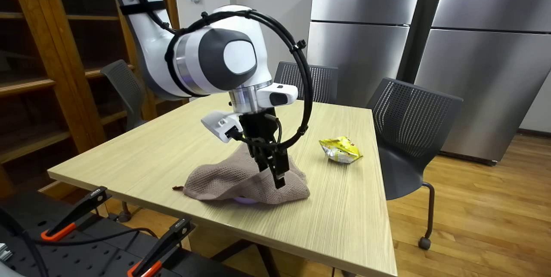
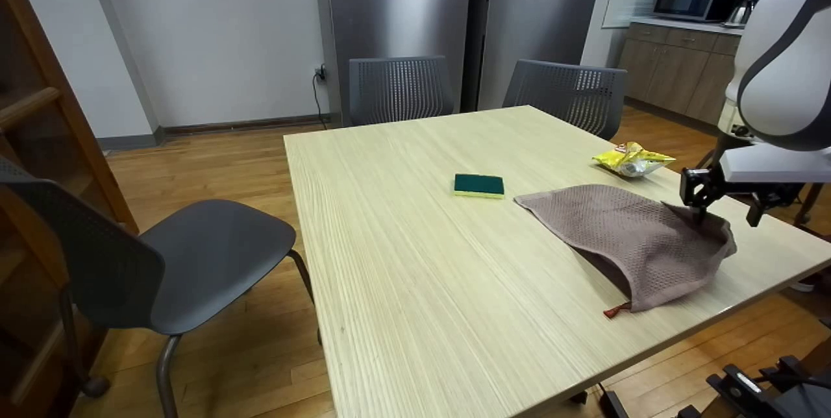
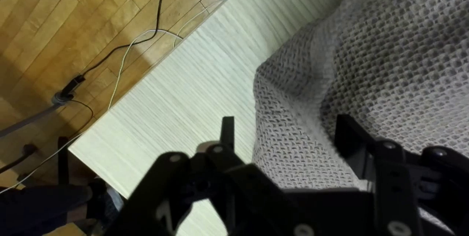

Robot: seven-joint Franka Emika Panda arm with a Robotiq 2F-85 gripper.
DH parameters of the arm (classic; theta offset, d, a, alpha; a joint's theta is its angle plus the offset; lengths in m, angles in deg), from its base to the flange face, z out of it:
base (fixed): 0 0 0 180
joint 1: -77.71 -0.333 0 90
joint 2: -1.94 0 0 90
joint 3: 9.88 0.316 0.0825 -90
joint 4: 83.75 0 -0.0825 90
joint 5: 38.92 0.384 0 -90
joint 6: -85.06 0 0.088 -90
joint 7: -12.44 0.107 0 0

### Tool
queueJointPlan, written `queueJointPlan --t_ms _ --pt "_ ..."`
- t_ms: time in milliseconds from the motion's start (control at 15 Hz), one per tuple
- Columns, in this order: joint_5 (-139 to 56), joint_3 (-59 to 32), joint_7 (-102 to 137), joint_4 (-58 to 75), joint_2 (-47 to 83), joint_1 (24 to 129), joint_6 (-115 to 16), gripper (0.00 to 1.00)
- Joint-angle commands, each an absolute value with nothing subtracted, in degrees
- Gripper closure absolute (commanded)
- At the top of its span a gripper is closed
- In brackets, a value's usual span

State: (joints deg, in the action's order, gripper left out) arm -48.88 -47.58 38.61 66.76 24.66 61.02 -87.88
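Observation:
My gripper (image 3: 285, 118) is open above the near part of the table. In the wrist view, a folded edge of the brown-grey waffle cloth (image 3: 403, 63) lies between its spread fingers. One finger is over the cloth, the other over bare tabletop. The gripper also shows in both exterior views (image 1: 272, 174) (image 2: 726, 217). There one finger is at the raised cloth edge; I cannot tell whether it touches. The cloth (image 1: 219, 182) lies rumpled and raised, also in an exterior view (image 2: 630, 236). A purple thing (image 1: 244, 200) peeks out under it, mostly hidden.
A yellow and silver packet (image 1: 341, 150) (image 2: 633, 159) and a green and yellow sponge (image 2: 479, 185) lie on the wooden table (image 2: 402, 262). Grey chairs (image 1: 411, 139) (image 2: 217, 262) stand round it. Black and orange clamps (image 1: 161, 247) are at the near table edge.

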Motion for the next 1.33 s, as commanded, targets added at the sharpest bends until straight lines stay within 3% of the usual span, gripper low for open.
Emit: queueJointPlan --t_ms 0,67,200,267,867,1267 --pt "-47.60 -49.47 36.92 67.56 24.20 59.28 -88.60 0.00" --pt "-47.61 -49.76 36.91 67.57 24.18 59.08 -88.59 0.00" --pt "-47.30 -49.63 36.89 67.51 24.28 59.13 -88.32 0.25" --pt "-47.25 -49.64 36.95 67.49 24.39 59.02 -88.32 0.26" --pt "-47.23 -49.75 36.94 67.40 24.40 58.41 -88.31 0.97" --pt "-47.32 -50.32 37.02 67.63 24.45 58.14 -88.24 1.00"
